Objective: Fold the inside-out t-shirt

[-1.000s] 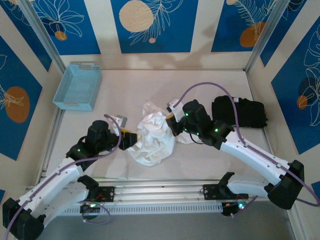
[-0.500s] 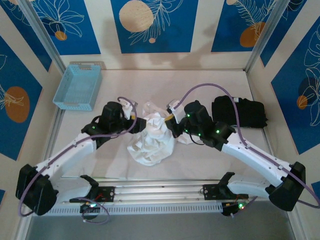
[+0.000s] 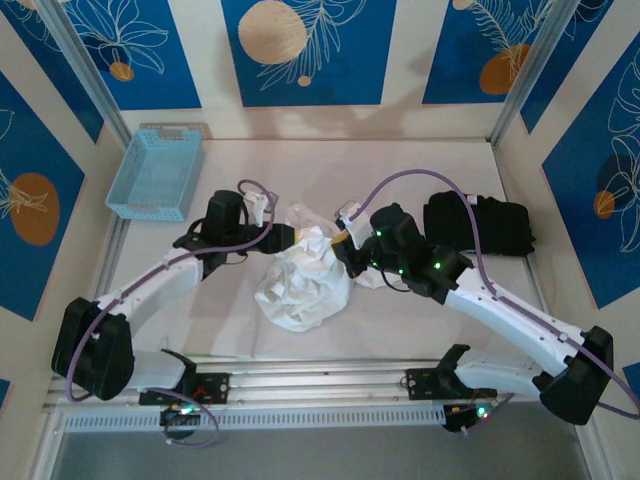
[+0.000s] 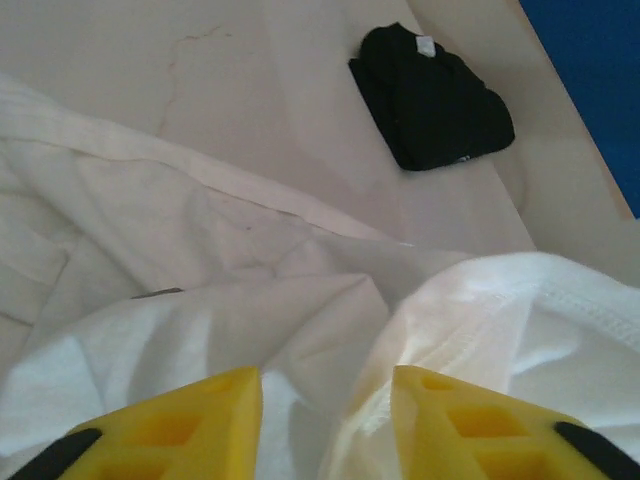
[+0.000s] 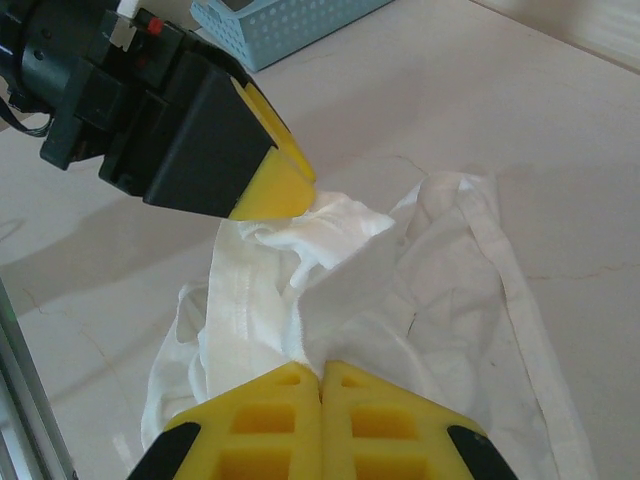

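Heap of white cloth on the table (image 3: 400, 170): the t-shirt (image 3: 300, 285) lies crumpled to the left of the black garment (image 3: 495, 225), clear of it. Right gripper (image 3: 342, 240) sits at the heap's edge nearer the black garment; its yellow fingers are pressed together, with a ridge of cloth running up between their tips. Left gripper (image 3: 285, 237) is at the edge farther from the black garment; jaws part-open and closing, a fold of cloth in the gap not yet pinched.
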`<action>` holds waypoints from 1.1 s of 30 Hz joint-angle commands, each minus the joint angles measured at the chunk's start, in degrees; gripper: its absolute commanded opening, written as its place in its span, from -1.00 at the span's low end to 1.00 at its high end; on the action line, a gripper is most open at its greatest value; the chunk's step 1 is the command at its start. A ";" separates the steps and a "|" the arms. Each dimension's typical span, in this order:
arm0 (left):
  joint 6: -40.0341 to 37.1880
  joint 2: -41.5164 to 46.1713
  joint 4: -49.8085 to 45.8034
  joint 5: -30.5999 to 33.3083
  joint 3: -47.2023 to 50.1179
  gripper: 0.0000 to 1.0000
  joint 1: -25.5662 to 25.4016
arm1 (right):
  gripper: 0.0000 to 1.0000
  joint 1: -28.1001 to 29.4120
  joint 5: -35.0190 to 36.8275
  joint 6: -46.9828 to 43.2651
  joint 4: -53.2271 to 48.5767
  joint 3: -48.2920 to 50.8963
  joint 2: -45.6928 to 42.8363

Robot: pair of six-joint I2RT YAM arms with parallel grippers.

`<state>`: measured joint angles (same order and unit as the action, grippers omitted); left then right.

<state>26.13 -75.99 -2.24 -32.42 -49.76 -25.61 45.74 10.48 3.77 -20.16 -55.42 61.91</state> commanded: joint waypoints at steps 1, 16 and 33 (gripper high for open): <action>0.50 -0.79 1.89 -4.03 -1.32 -0.47 0.64 | -1.00 -0.21 0.32 -1.06 0.83 0.75 -1.57; -2.29 4.62 -2.57 6.89 -1.04 -1.00 0.62 | -1.00 -1.60 3.59 -1.50 -2.67 -1.58 -2.21; -16.91 20.66 2.90 22.98 6.29 -1.00 -12.97 | -1.00 -3.38 23.62 3.94 -21.43 -13.58 1.90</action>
<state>15.35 -56.49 0.64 -10.15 -47.31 -34.68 43.09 29.91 4.45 -37.04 -70.00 63.99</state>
